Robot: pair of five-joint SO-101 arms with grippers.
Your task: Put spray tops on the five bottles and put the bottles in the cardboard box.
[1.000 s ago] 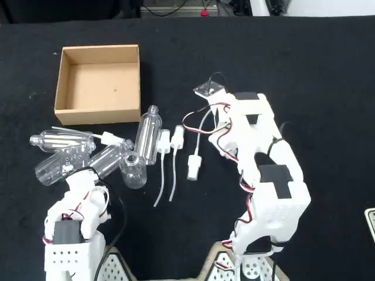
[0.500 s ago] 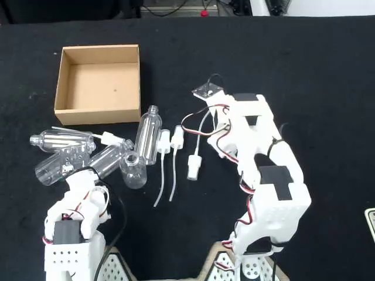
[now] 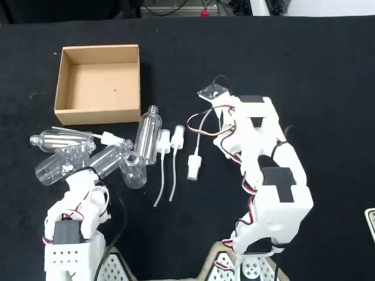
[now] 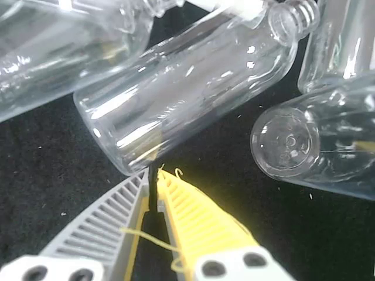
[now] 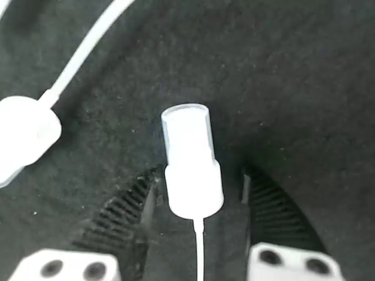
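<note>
White plastic spray top (image 5: 190,170), cylindrical, lies btwn right gripper's (image 5: 197,178) wide-spread dark ribbed fingers. Left gripper (image 4: 156,175), grey + yellow ribbed fingers closed together, tips at base of a clear round bottle (image 4: 187,82). Square cardboard box (image 3: 99,82) sits twd black table's (image 3: 316,70) far-left corner.
</note>
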